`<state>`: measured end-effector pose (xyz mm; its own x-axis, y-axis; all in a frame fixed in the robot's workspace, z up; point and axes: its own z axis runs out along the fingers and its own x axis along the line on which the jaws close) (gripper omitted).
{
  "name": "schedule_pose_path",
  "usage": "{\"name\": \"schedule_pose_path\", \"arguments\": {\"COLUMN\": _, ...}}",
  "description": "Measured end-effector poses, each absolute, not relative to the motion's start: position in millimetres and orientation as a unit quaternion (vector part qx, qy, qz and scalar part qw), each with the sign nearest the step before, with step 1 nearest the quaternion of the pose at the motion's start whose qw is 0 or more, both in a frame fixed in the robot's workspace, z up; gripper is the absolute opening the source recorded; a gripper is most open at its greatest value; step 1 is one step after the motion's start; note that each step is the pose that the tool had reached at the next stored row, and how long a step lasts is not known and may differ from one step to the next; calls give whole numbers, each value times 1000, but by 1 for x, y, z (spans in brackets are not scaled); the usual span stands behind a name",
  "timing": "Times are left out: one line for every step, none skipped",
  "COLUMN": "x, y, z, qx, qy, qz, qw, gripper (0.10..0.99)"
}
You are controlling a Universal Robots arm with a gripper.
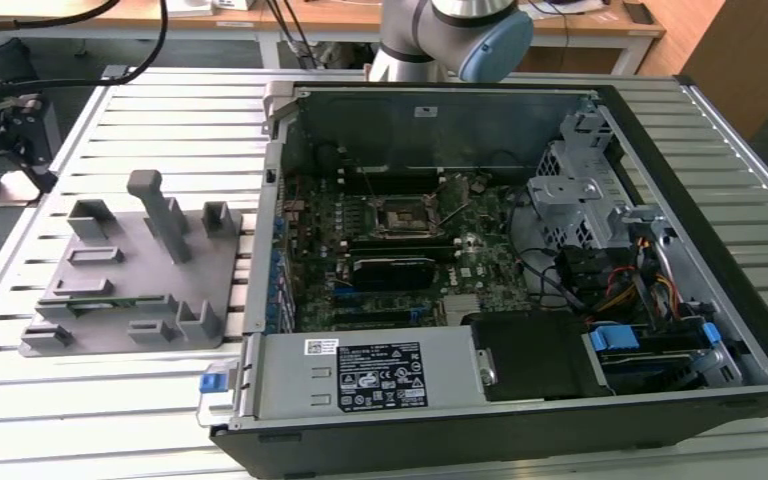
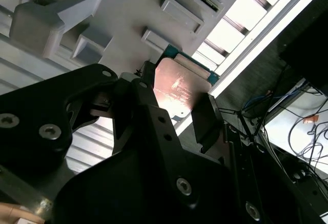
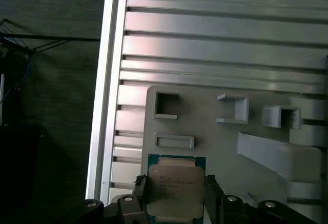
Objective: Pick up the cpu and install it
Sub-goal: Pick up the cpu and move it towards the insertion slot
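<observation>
Fixture plate (image 1: 144,278) carries upright posts (image 1: 157,210) rising above its pockets, obstructing low passes. Bare slatted surface (image 1: 131,100) around the plate lies open. Computer case (image 1: 272,130) wall stands just beside the plate.

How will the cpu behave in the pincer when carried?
Likely stiff and light: the cpu is a thin flat plate. Its smooth metal top looks slippery, and the pincer meets only thin edges, so it may twist.
</observation>
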<state>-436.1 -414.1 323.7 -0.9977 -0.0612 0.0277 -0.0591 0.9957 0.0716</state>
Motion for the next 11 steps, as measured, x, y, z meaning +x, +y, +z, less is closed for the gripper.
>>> {"name": "schedule_pose_path", "arguments": {"x": -436, "y": -414, "z": 325, "qx": 30, "qy": -999, "qz": -35, "qw": 15, "gripper": 533}}
{"name": "schedule_pose_path", "arguments": {"x": -436, "y": -414, "z": 326, "qx": 30, "qy": -999, "qz": -35, "qw": 15, "gripper": 533}}
{"name": "schedule_pose_path", "arguments": {"x": -436, "y": -414, "z": 328, "qx": 30, "qy": -999, "qz": -35, "qw": 15, "gripper": 533}}
{"name": "schedule_pose_path", "arguments": {"x": -436, "y": -414, "z": 329, "qx": 30, "qy": -999, "qz": -35, "qw": 15, "gripper": 533}}
{"name": "schedule_pose_path", "arguments": {"x": -436, "y": -414, "z": 330, "qx": 30, "qy": -999, "qz": -35, "qw": 15, "gripper": 533}}
{"name": "schedule_pose_path", "arguments": {"x": -436, "y": -413, "z": 332, "qx": 30, "qy": -999, "qz": -35, "qw": 15, "gripper": 533}}
{"name": "schedule_pose_path", "arguments": {"x": -436, "y": -413, "z": 333, "qx": 30, "qy": -999, "qz": -35, "qw": 15, "gripper": 533}}
{"name": "schedule_pose_path", "arguments": {"x": -436, "y": -413, "z": 334, "qx": 30, "qy": -999, "qz": -35, "qw": 15, "gripper": 533}}
{"name": "schedule_pose_path", "arguments": {"x": -436, "y": -413, "z": 336, "qx": 30, "qy": -999, "qz": -35, "qw": 15, "gripper": 533}}
{"name": "schedule_pose_path", "arguments": {"x": -436, "y": -412, "z": 337, "qx": 30, "qy": -999, "qz": -35, "qw": 15, "gripper": 533}}
{"name": "schedule_pose_path", "arguments": {"x": -436, "y": -412, "z": 339, "qx": 30, "qy": -999, "qz": -35, "qw": 15, "gripper": 533}}
